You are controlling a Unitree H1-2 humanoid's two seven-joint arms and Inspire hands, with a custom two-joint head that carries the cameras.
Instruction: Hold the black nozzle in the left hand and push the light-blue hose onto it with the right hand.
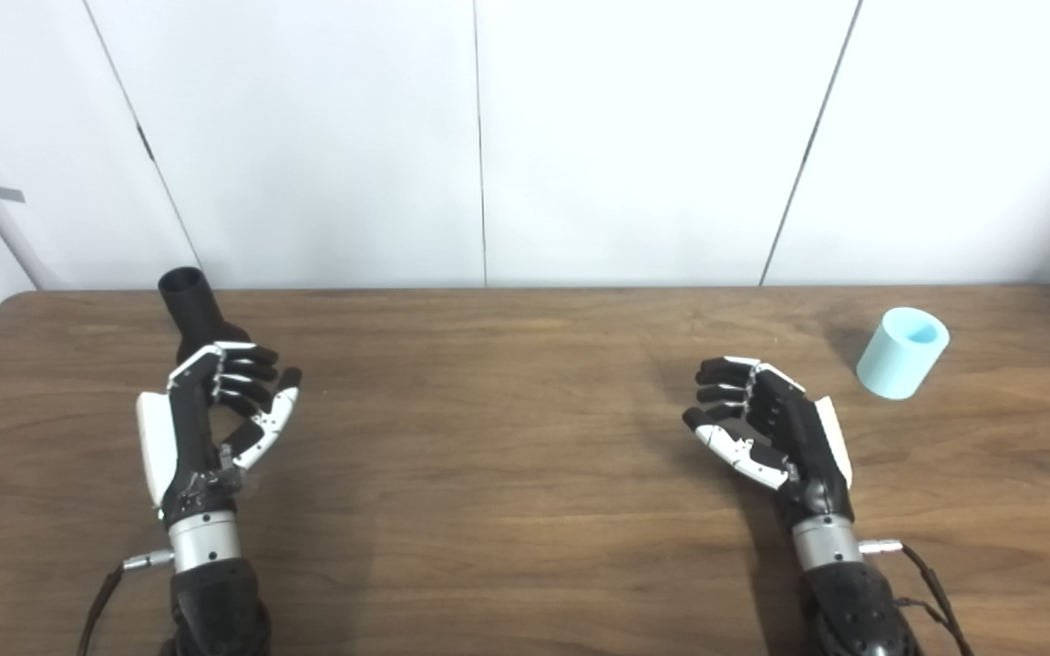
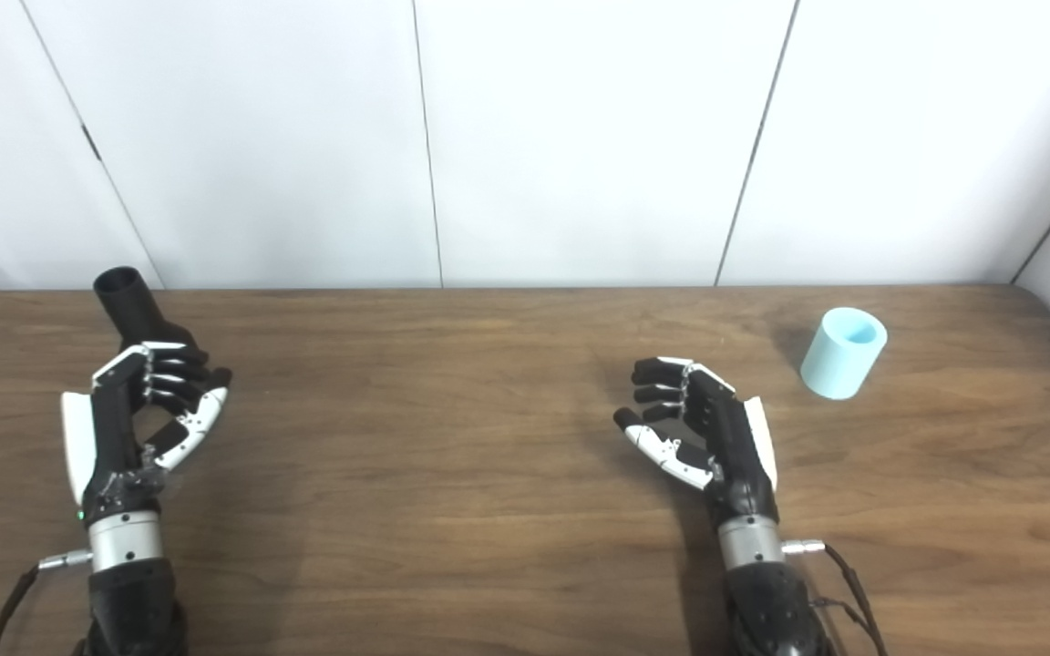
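Observation:
The black nozzle (image 1: 192, 312) sits on the wooden table (image 1: 507, 437) at the far left, its open tube end pointing up and away. My left hand (image 1: 215, 419) is just in front of it with fingers half curled. Nothing lies between fingers and thumb, and the nozzle's lower part is hidden behind the fingers. The light-blue hose (image 1: 902, 353), a short wide tube, stands at the far right with its open end tilted up. My right hand (image 1: 766, 428) hovers open to the lower left of the hose, well apart from it.
White wall panels (image 1: 488, 137) rise directly behind the table's far edge. The table's rounded corners show at the far left and far right. Cables (image 1: 931, 583) trail from both wrists toward the near edge.

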